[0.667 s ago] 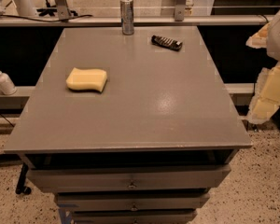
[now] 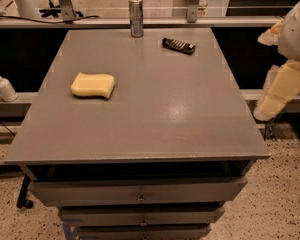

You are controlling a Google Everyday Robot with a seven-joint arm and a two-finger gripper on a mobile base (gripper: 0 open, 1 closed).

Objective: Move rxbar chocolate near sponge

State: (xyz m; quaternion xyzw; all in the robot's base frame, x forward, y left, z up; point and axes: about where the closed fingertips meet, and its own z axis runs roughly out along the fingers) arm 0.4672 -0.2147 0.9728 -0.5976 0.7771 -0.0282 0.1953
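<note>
The rxbar chocolate (image 2: 178,45) is a small dark flat bar with pale marks. It lies at the back right of the grey table (image 2: 155,129). The sponge (image 2: 92,85) is a pale yellow wavy-edged block lying on the left part of the table. Bar and sponge are far apart. My gripper (image 2: 270,104) is cream-coloured and hangs off the table's right edge, below the white arm (image 2: 297,26). It is to the right of the bar and nearer the front, touching nothing.
An upright silver can (image 2: 136,17) stands at the back edge, left of the bar. A white pump bottle (image 2: 2,86) sits on a ledge to the left of the table. Drawers (image 2: 140,196) are below the tabletop.
My gripper has shifted slightly left beside the table's right edge. The bar, sponge and can have not moved.
</note>
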